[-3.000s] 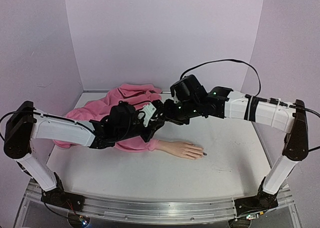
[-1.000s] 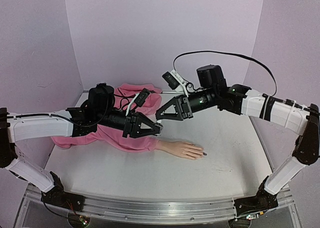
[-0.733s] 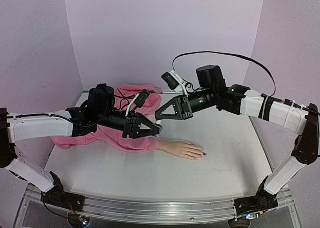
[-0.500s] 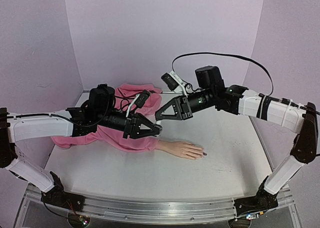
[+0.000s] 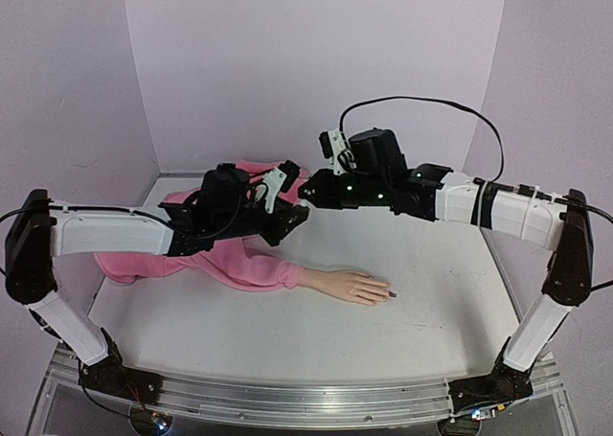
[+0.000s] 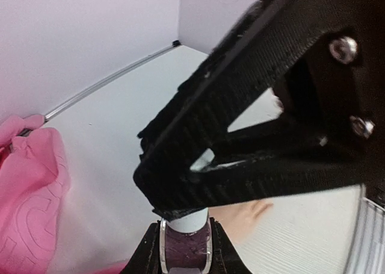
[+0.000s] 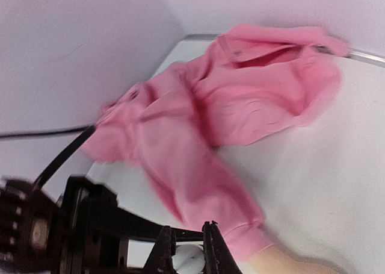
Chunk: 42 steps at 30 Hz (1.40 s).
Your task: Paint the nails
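The mannequin hand (image 5: 354,286) lies palm down on the white table, its pink sleeve (image 5: 251,263) running left. Of the nails, one dark one (image 5: 391,293) shows at a fingertip; the others are too small to make out. Both grippers meet in the air behind the sleeve. My left gripper (image 5: 295,213) is shut on a small bottle of dark purple polish (image 6: 185,250). My right gripper (image 7: 188,244) is shut on the bottle's white cap (image 7: 191,259), its black fingers (image 6: 198,165) filling the left wrist view. A blurred bit of the hand (image 6: 240,217) shows below them.
A heap of pink garment (image 5: 259,179) lies at the back left of the table (image 5: 287,331). Lilac walls close in the back and both sides. A black cable (image 5: 421,105) arcs above the right arm.
The right gripper has closed on the cap. Both grippers, joined at the bottle, have moved up and toward the back, and both wrists have turned.
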Available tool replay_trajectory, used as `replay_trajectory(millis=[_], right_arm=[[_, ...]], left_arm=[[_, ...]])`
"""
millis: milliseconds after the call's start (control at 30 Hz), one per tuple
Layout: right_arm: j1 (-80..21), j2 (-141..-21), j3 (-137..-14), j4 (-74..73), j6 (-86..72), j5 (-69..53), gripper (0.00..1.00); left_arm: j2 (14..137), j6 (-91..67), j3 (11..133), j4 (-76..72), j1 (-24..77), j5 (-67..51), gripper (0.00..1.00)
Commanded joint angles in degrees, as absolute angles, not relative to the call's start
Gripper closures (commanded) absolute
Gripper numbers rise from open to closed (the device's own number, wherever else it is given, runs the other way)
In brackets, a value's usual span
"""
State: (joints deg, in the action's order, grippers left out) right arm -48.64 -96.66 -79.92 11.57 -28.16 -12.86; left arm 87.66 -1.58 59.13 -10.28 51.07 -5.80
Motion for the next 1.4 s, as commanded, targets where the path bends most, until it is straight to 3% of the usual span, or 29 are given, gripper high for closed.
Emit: replay_trajectory(millis=[0,267,467,600,733,900,1033,1367], right_arm=[[-58.21,-102.71,-82.97,1.38,-45.3,15.2,1.0],[-59.67,-101.4,-85.0,0.52,-43.04,18.88,1.0],[-57.83,-94.53,-82.27,1.6,-34.6,11.01,0.63],[-55.7,-90.12,-81.25,1.37,-26.72,-0.99,0.38],[-54.25,-83.93,-78.09,1.14,-19.05,-9.0,0.23],[-48.34,-80.39,-76.01,1.42,-12.58,-29.88,0.22],[-47.04,-81.19,-76.24,2.98,-10.43,-38.84,0.26],[-46.86,-86.55,-76.15,10.73,-14.98,-51.65,0.39]], left_arm=[[94.45,3.48,70.6,-34.81,51.56,7.64,1.0],[92.37,1.85,62.74,-35.62,54.4,6.22,1.0],[86.25,-4.82,53.99,-30.0,54.41,3.3,1.0],[83.59,-6.46,52.98,-22.76,54.28,-1.47,1.0],[81.44,-7.66,53.67,-16.1,52.81,-12.26,1.0],[78.98,-10.56,54.44,-12.85,50.19,-32.7,1.0],[78.37,-12.95,55.75,-12.83,49.83,-45.91,1.0],[76.56,-14.58,56.55,-12.83,49.83,-51.61,1.0]])
